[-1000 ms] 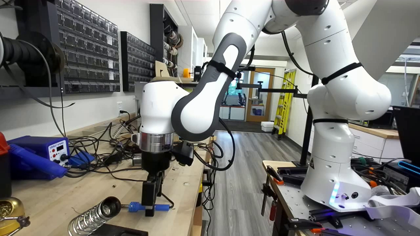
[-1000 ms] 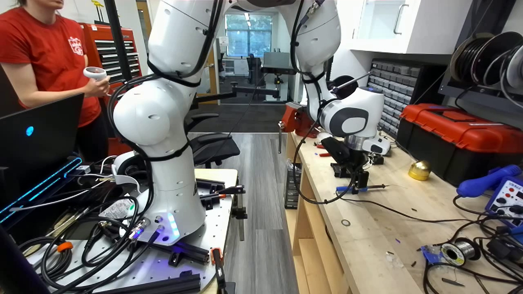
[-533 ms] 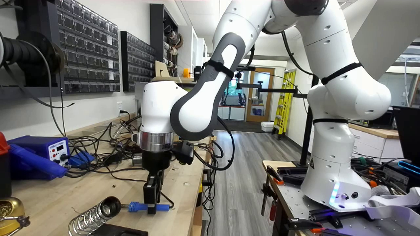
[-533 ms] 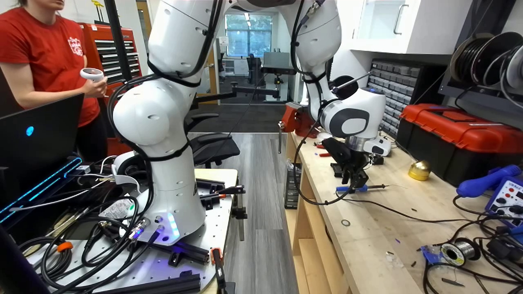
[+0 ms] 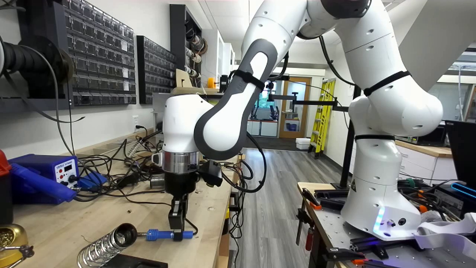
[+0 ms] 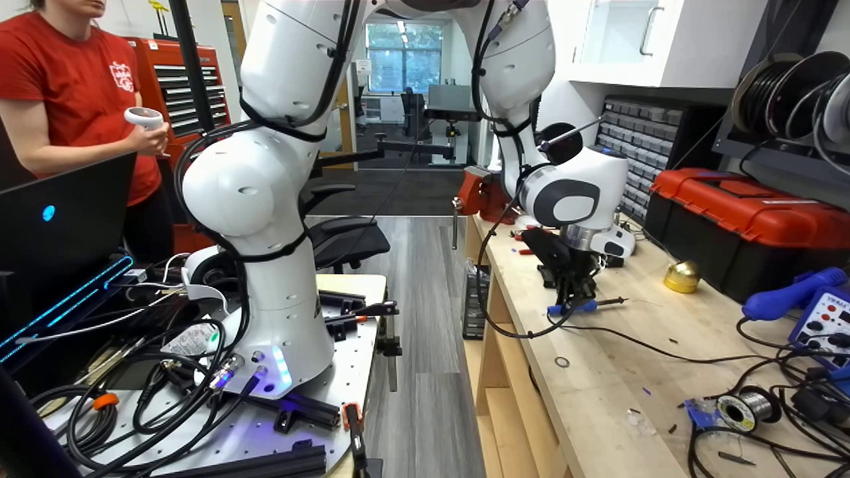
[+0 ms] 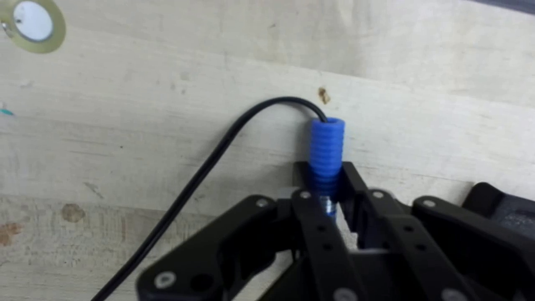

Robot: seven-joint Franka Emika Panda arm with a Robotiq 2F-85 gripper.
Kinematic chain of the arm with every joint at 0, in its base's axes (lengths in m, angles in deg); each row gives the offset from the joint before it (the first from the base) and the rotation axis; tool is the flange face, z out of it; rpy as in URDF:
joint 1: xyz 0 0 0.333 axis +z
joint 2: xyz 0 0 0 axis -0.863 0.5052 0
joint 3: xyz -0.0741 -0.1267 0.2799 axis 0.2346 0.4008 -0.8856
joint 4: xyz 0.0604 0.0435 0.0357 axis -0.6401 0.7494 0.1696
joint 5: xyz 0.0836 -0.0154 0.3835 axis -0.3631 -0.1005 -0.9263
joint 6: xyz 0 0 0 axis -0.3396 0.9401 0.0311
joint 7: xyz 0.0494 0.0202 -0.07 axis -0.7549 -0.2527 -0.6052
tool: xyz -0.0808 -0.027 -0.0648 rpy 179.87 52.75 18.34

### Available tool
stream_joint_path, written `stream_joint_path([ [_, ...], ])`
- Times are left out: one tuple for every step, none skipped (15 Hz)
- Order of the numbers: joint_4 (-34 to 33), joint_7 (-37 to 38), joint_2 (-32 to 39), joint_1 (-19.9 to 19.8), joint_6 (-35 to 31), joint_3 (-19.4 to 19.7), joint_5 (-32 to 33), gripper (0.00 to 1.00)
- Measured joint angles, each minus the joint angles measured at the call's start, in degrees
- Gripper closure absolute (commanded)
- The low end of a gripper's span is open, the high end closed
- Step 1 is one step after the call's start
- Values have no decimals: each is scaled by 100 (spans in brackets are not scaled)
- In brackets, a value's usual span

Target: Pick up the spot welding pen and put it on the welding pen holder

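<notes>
At the left, along the wall edge of the bench (image 5: 89, 217), a red-lidded toolbox (image 6: 750, 212) shows most of its length in an exterior view. Near it sits a gold-coloured cup (image 5: 15, 242), and farther along that edge a boxy blue unit (image 5: 63, 171). Nearer the middle, the welding pen holder (image 5: 104, 246), a silvery coil, tilts with its dark flared end raised. The spot welding pen (image 5: 161, 234) is to its right, close to the aisle edge. Its tip (image 6: 612, 301) shows in full in an exterior view, aimed at the wall edge; seen past the holder, part of it hides behind the flared end. The end effector (image 7: 326, 175) points down over the pen, its fingers set tight against both sides of the blue handle (image 7: 327, 146); whether the pen touches the bench I cannot tell. The wrist view alone brings out ribs on the handle's rear, where the black cord (image 7: 198, 173) bends away. Rightmost, near the aisle edge, lies a disc (image 7: 33, 23), its brass-coloured rim clear only from the wrist.
</notes>
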Motion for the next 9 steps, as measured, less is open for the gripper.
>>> stream_joint_path([
  [0, -3, -1, 0, 0, 0, 0, 95],
  [0, -4, -5, 0, 2, 3, 1, 95],
  [1, -4, -11, 4, 5, 12, 12, 95],
  [1, -4, -31, 16, 7, 34, 31, 95],
  [0, -4, -69, 40, 9, 72, 57, 95],
  [0, -4, -134, 56, 22, 103, 88, 95],
  [0, -3, -218, 73, 61, 134, 129, 95],
  [0, -3, -324, 84, 125, 160, 182, 95],
  [-1, 0, -441, 98, 212, 183, 242, 95],
])
